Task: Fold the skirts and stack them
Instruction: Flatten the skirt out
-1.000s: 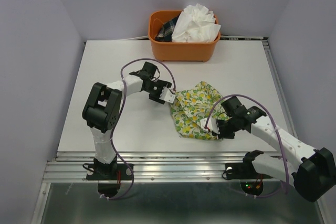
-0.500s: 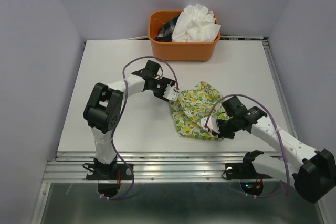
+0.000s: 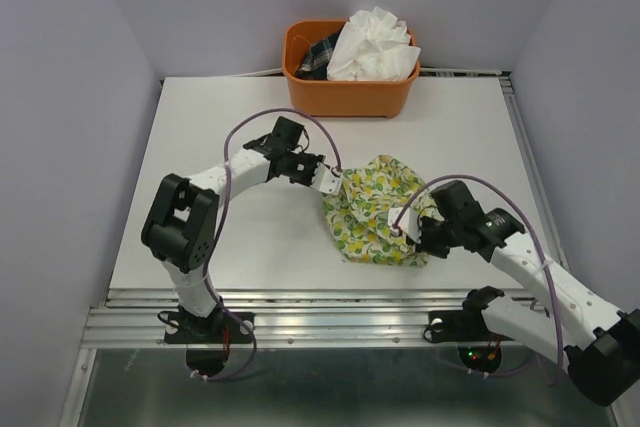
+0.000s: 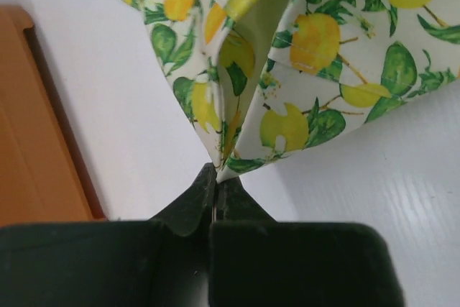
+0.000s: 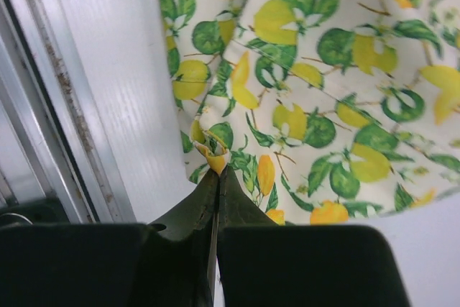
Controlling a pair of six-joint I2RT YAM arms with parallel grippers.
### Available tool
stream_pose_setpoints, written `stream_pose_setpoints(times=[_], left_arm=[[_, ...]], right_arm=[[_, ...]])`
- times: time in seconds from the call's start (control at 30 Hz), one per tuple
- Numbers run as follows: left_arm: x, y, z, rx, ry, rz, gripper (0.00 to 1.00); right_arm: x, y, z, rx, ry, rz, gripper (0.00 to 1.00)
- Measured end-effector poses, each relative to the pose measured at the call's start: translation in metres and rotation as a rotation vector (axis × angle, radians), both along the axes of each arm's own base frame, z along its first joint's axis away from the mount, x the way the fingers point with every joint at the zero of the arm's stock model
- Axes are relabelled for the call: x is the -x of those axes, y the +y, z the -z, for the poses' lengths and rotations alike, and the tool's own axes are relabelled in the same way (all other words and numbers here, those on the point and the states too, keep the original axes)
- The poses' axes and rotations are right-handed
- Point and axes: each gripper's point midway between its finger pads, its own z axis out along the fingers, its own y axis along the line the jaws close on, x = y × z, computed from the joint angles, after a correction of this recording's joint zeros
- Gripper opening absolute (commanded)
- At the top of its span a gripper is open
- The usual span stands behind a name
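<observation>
Where the crumpled lemon-print cloth skirt lies before the orange plastic basket, left gripper and right gripper clamp opposite edges.

Matt lemon-print cloth skirt, smooth white tabletop, orange plastic basket.

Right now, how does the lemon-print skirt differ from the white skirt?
The lemon-print skirt lies on the table; the white skirt sits in the orange basket. The left hand and right hand pinch the lemon-print skirt; neither holds the white skirt. Both are crumpled, unfolded.
</observation>
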Motion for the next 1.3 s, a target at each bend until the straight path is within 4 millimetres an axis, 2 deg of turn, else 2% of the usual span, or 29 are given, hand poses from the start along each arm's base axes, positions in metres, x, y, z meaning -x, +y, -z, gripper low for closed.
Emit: stream_pose_setpoints(times=[0.07,0.1,0.13,0.17,0.27,0.33,0.43,0.47,0.53,0.63,0.7,0.83,1.0,1.07,1.13,1.3], left_arm=[[0.003,0.009,-0.026,0.014,-0.008,-0.078,0.00],[0.001,0.014,-0.048,0.036,-0.030,-0.135,0.00],[0.000,0.018,-0.060,0.051,-0.037,-0.169,0.00],[-0.002,0.024,-0.086,0.080,-0.051,-0.238,0.00],[-0.019,0.044,-0.142,0.148,-0.097,-0.411,0.00],[-0.033,0.063,-0.172,0.185,-0.137,-0.541,0.00],[-0.045,0.093,-0.203,0.214,-0.191,-0.721,0.00],[-0.046,0.097,-0.207,0.214,-0.200,-0.746,0.00],[-0.049,0.112,-0.223,0.218,-0.229,-0.843,0.00],[-0.048,0.117,-0.236,0.218,-0.248,-0.901,0.00],[-0.043,0.120,-0.243,0.214,-0.246,-0.916,0.00],[-0.023,0.127,-0.263,0.218,-0.253,-0.917,0.00],[0.007,0.140,-0.293,0.283,-0.269,-0.945,0.00],[0.013,0.143,-0.302,0.323,-0.266,-0.973,0.00],[0.014,0.145,-0.305,0.350,-0.247,-1.008,0.00],[0.018,0.144,-0.290,0.369,-0.149,-1.072,0.00]], right_arm=[[-0.013,0.000,-0.019,-0.019,-0.056,0.070,0.01],[-0.022,0.001,-0.033,-0.033,-0.101,0.103,0.01],[-0.029,0.001,-0.044,-0.044,-0.133,0.129,0.01],[-0.040,0.001,-0.062,-0.061,-0.185,0.166,0.01],[-0.071,0.003,-0.119,-0.127,-0.349,0.256,0.01],[-0.092,-0.001,-0.162,-0.167,-0.467,0.333,0.01],[-0.114,-0.006,-0.217,-0.233,-0.614,0.421,0.01],[-0.122,-0.009,-0.237,-0.255,-0.671,0.455,0.01],[-0.132,-0.011,-0.263,-0.289,-0.740,0.493,0.01],[-0.146,-0.015,-0.306,-0.350,-0.857,0.554,0.01],[-0.151,-0.017,-0.324,-0.377,-0.905,0.584,0.01],[-0.151,-0.022,-0.340,-0.404,-0.949,0.610,0.01],[-0.145,-0.024,-0.344,-0.428,-0.972,0.614,0.01],[-0.142,-0.023,-0.343,-0.436,-0.976,0.610,0.01],[-0.142,-0.022,-0.345,-0.446,-0.983,0.609,0.01],[-0.144,-0.021,-0.349,-0.461,-0.998,0.611,0.01]])
